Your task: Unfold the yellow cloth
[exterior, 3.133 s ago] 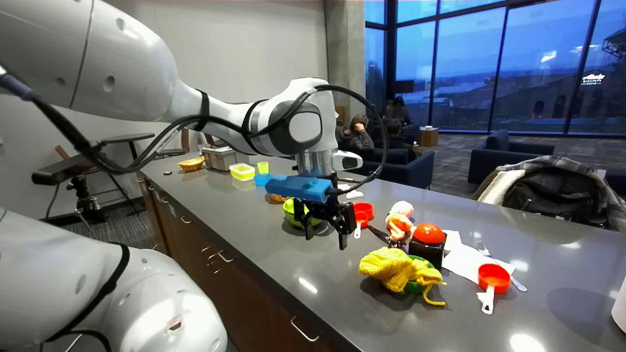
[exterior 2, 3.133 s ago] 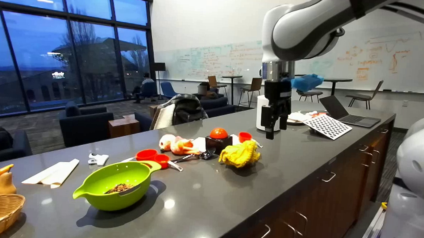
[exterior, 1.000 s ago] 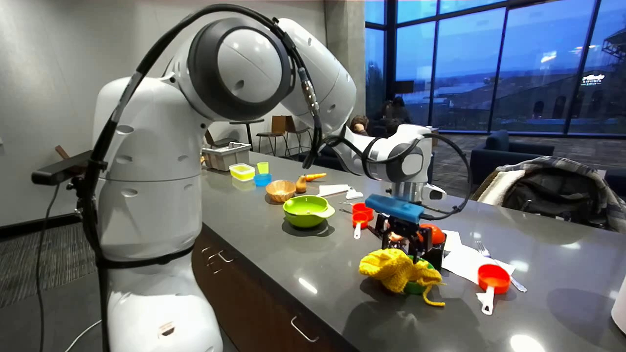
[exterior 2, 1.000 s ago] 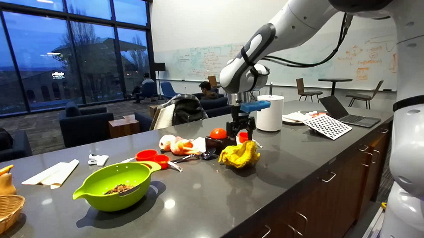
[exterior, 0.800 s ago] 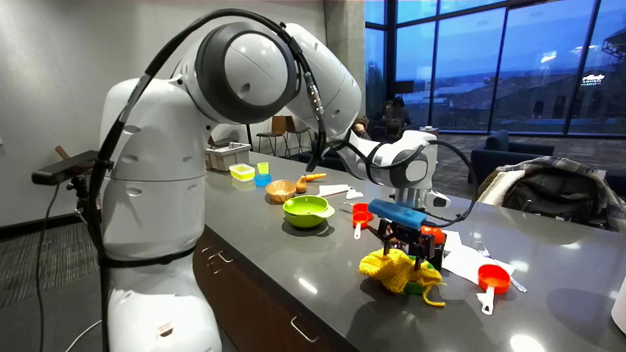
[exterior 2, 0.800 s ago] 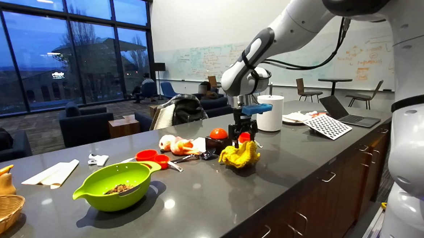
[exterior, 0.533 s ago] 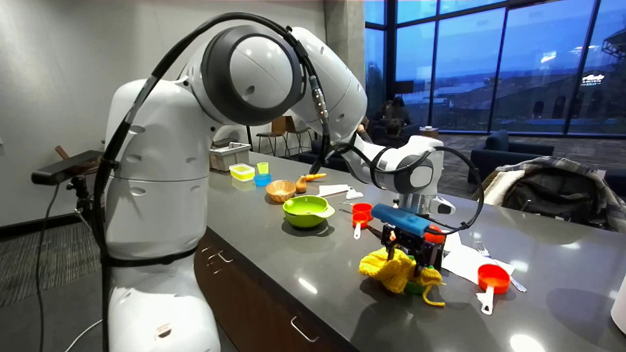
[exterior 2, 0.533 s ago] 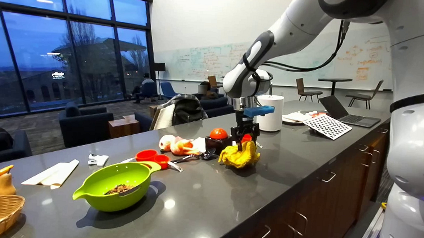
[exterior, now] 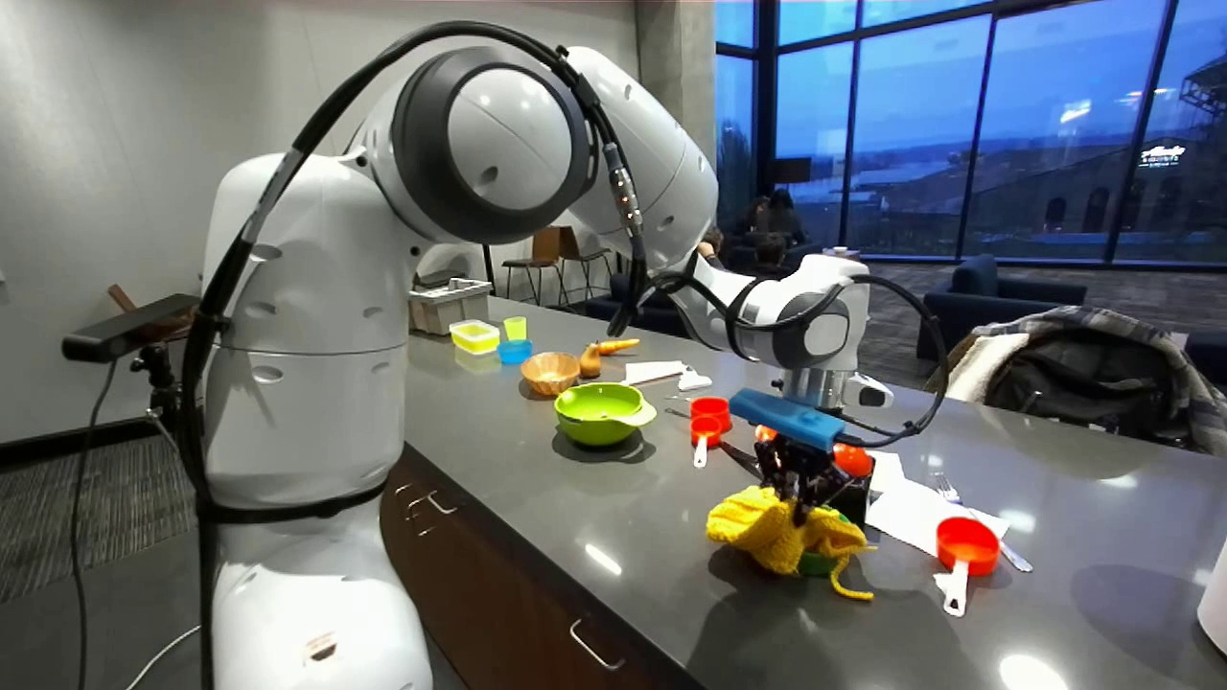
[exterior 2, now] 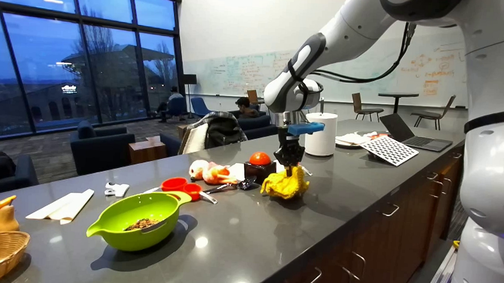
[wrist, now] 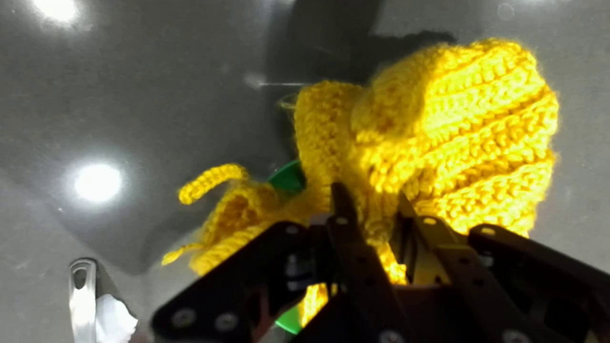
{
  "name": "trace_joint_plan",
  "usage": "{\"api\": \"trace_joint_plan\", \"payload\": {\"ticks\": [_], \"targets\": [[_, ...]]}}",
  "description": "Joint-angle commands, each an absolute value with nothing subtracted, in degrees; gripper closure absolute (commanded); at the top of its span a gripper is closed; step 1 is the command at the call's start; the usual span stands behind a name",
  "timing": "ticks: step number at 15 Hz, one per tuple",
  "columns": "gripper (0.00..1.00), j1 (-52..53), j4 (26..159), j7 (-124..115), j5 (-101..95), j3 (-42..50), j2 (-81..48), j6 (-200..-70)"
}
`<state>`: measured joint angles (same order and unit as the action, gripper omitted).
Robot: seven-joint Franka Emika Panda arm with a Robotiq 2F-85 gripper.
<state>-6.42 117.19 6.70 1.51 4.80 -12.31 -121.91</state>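
In an exterior view my hand (exterior: 799, 513) is down in the yellow knit cloth (exterior: 760, 527), bunched on the bench (exterior: 633, 517) just beside the red-domed black box (exterior: 850, 503) and over what looks like a green bowl (exterior: 817, 563); lifting could drag or tip that bowl if the stitches snag its rim. In an exterior view that box (exterior 2: 259, 170) stands so near the cloth that a pull towards it could knock it. In the wrist view I have the hand clamped on a ridge near the cloth's middle, so raising it may only hoist the bundle; the cloth looks thick, fuzzy, deeply ribbed, with a curled cord (wrist: 212, 182).
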Motion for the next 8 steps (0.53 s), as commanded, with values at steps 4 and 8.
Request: {"api": "trace_joint_plan", "payload": {"ticks": [4, 8], "targets": [[0.98, -4.28, 116.5, 6.75, -0.44, 3.36, -3.65, -120.98], [0.98, -2.16, 114.6, 7.4, -1.52, 1.68, 3.64, -117.42]]}}
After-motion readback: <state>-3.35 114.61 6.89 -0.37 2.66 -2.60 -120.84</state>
